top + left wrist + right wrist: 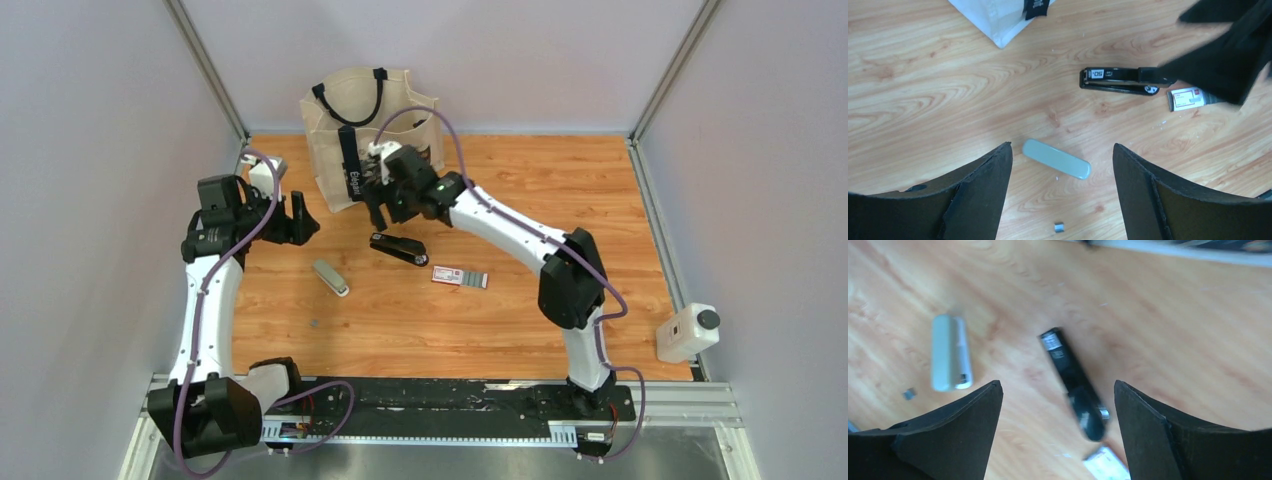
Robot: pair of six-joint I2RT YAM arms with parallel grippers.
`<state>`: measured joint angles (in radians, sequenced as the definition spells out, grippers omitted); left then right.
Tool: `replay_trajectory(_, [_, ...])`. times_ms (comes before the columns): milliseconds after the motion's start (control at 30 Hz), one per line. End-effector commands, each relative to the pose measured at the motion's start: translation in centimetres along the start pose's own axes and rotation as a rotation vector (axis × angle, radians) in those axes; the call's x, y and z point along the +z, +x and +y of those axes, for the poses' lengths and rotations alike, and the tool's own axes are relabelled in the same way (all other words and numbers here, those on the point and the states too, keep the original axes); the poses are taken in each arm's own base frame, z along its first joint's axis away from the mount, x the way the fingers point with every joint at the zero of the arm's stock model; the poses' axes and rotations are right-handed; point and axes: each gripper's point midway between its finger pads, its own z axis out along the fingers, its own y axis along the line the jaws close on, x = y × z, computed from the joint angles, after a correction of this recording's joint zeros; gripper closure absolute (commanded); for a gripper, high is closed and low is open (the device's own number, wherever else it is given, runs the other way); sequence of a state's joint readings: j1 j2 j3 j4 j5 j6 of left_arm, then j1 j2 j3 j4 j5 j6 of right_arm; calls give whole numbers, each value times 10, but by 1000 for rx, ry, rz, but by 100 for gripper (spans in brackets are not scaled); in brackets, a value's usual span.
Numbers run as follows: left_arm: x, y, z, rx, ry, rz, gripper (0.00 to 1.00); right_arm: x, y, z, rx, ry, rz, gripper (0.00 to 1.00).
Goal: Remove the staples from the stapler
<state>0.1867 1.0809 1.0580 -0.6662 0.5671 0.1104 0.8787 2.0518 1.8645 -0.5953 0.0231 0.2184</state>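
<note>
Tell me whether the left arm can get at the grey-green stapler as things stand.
Probably yes. The grey-green stapler lies flat on the table, framed between the open left fingers in the wrist view, nothing over it. The black stapler and the red-and-white packet lie well apart from it.

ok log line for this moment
left jaws: open, empty | right jaws: open, empty | grey stapler: on table, not held | staple piece: loose beside it, apart
</note>
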Motion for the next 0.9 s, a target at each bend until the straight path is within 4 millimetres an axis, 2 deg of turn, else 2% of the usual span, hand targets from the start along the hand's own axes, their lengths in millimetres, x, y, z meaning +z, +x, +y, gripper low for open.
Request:
replay_trajectory(0, [7,10,-2,7,20,13,18,-12,15,-33,-174,-7,98,14])
replay_trajectory(100, [11,19,-7,35,28,44,18,-2,37,-44,-268,2,171,14])
replay_trajectory(200, [13,25,-15,55,49,68,17,6,47,-51,-297,17,198,14])
replay_trajectory(333, [18,34,-22,87,72,103,17,10,47,-49,-320,-4,197,15])
replay_trajectory(500, [25,42,-29,114,84,137,16,16,55,-53,-344,1,228,17])
replay_trajectory(633, [25,38,-30,111,80,124,16,23,65,-59,-357,15,258,20])
replay_trajectory(733, [23,36,-31,114,82,122,16,29,72,-61,-359,19,278,25])
replay_trajectory(867, [24,44,-31,125,74,172,15,36,79,-59,-343,-2,296,39])
